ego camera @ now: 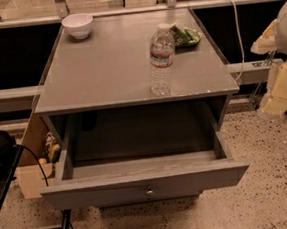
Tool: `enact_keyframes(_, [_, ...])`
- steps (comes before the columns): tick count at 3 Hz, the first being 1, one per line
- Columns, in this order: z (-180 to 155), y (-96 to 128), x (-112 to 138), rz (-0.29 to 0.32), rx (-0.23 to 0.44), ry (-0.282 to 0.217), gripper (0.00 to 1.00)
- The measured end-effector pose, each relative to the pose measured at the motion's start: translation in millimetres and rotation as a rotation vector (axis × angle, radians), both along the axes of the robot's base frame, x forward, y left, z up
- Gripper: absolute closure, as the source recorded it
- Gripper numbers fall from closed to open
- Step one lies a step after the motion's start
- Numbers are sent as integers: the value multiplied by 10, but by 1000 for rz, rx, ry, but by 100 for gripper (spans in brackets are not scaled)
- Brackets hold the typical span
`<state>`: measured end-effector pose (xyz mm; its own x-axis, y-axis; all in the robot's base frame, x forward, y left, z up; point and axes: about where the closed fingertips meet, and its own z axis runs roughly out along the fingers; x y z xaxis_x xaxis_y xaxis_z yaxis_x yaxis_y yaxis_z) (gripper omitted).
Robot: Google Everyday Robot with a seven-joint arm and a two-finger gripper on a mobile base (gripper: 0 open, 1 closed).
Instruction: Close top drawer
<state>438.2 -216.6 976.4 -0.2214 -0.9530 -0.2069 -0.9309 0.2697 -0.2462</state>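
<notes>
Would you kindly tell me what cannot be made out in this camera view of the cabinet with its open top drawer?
- Gripper: a pale shape at the right edge of the camera view, blurred and cut off by the frame.
- Top drawer: the near part of its floor is hidden behind its own front.
- Water bottle: the label is too small to read.
- Green item: too blurred to identify.

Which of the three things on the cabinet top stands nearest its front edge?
The clear water bottle, upright; the white bowl and green packet sit at the back. The end effector is at the view's right edge.
</notes>
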Motion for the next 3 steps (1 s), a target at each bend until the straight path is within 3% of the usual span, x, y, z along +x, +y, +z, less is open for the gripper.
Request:
enact_keyframes(2, [0, 0, 0, 0, 0, 0, 64])
enact_keyframes(3, [0, 0, 0, 0, 0, 0, 95])
